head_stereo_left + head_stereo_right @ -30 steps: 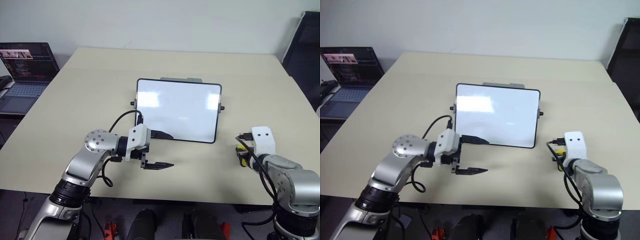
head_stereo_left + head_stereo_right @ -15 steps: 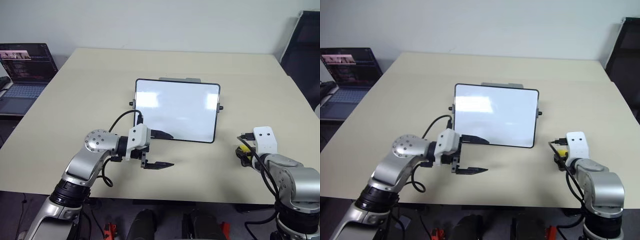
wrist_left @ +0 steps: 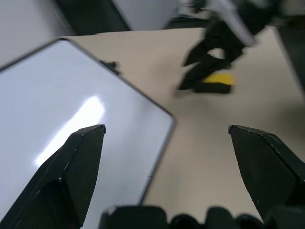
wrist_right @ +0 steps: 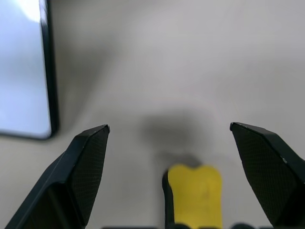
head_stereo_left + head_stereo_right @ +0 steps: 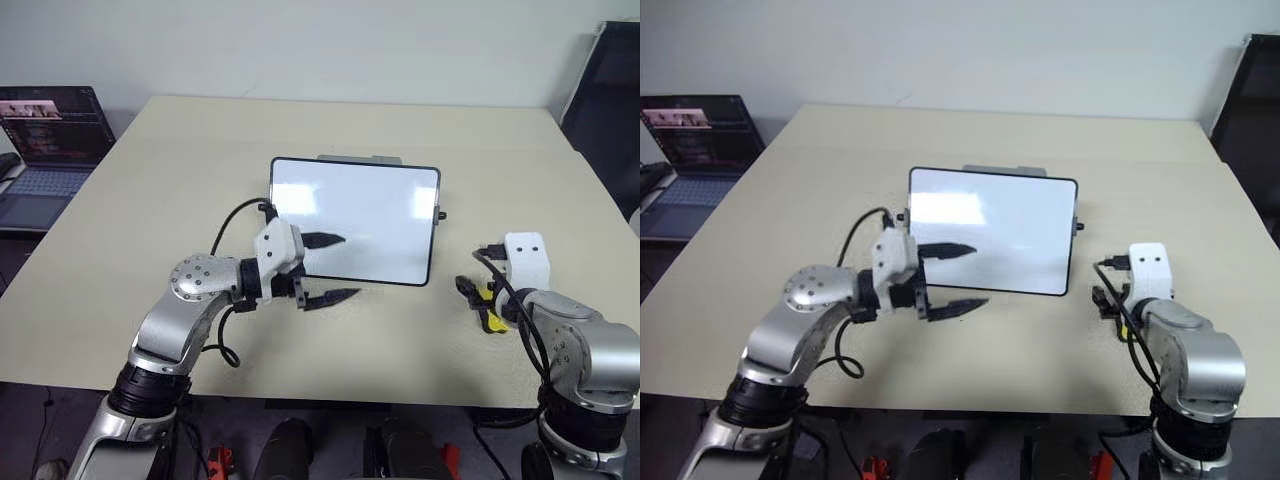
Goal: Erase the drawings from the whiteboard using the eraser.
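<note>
Right wrist view shows the right end effector (image 4: 169,162) spread wide over the eraser (image 4: 194,194) lying on the table (image 5: 400,340) beside the clean-looking whiteboard (image 5: 370,220); the left end effector (image 5: 328,268) gapes too. A careless swing could knock either.

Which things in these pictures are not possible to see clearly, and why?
- Eraser: right wrist view, cut off by the picture's edge.
- Eraser in the left eye view: mostly hidden behind the right gripper.
- Whiteboard: lower left corner covered by the left gripper.
- Laptop: screen content too small.
</note>
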